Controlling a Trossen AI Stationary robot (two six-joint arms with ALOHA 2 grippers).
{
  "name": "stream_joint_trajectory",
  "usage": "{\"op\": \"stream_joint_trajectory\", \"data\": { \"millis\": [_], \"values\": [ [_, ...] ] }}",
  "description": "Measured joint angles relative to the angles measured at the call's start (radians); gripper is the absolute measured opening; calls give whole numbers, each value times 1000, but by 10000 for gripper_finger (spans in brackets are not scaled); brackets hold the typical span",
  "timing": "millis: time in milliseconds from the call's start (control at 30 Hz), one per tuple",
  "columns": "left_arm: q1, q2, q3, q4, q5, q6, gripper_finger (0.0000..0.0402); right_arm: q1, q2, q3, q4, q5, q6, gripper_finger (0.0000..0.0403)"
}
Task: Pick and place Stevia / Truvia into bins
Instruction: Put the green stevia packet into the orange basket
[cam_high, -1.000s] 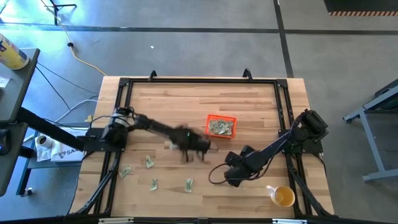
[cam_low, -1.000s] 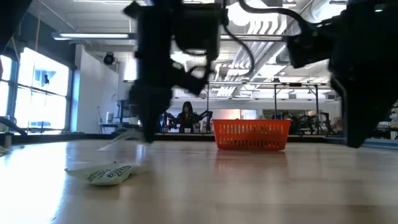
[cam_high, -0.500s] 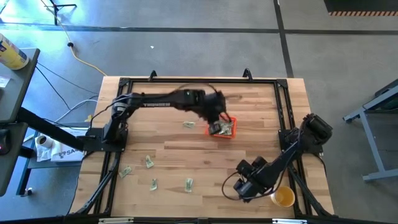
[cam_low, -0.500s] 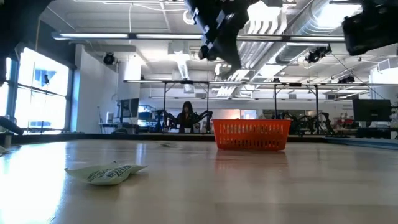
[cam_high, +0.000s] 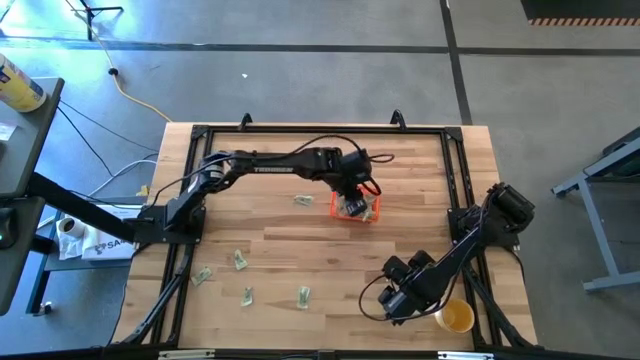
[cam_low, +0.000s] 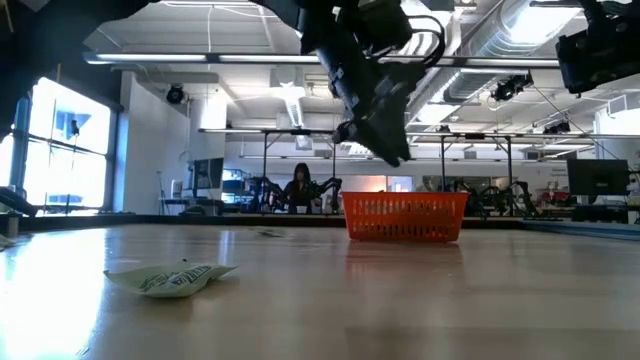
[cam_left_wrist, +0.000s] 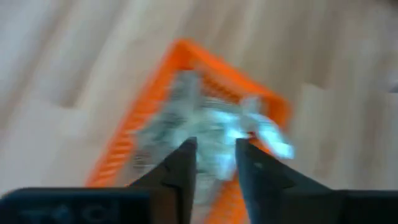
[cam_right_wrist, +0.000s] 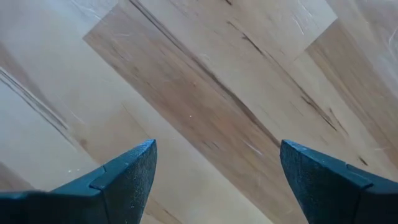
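While the left pincer (cam_high: 350, 192) hangs over the orange bin (cam_high: 372, 212), fingers slightly apart, holding nothing visible | bin has several sachets (cam_left_wrist: 205, 134) | five sachets (cam_high: 303, 295) left on table (cam_high: 420, 160) | right pincer (cam_high: 393, 297) wide apart, waiting near yellow cup (cam_high: 455, 316).

A: In the left wrist view the orange-red plastic basket (cam_left_wrist: 186, 99) at centre frame is smeared; its pale sachets (cam_left_wrist: 211, 124) merge together.

B: From above, the dark left arm covers the basket's upper left corner.
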Motion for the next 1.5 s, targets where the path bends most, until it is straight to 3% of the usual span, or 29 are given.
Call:
{"op": "stream_joint_trajectory", "data": {
  "millis": [67,167,333,533,733,1000,1167,1367,1500],
  "values": [
    [0,-1,3,-62,-60,58,171,0,0,0,-1,2,-3,330],
    [14,-21,32,-276,-69,141,200,-4,0,0,-3,21,-30,330],
    [20,-58,5,-515,-196,191,216,-16,0,0,-4,72,-97,330],
    [32,-73,-131,-466,-175,253,214,-39,0,0,1,95,-147,330],
    [24,-71,-314,-368,-342,383,233,-40,0,0,4,91,-147,330],
    [26,-79,-436,-195,-231,517,268,-39,0,0,6,81,-155,330],
    [34,-81,-487,-137,-214,571,206,-39,0,-1,7,47,-155,330],
    [56,-78,-484,-138,-204,585,41,-39,0,-1,8,50,-154,330],
    [61,-71,-397,-225,-208,552,39,-39,0,-1,9,51,-152,330]
  ]
}}
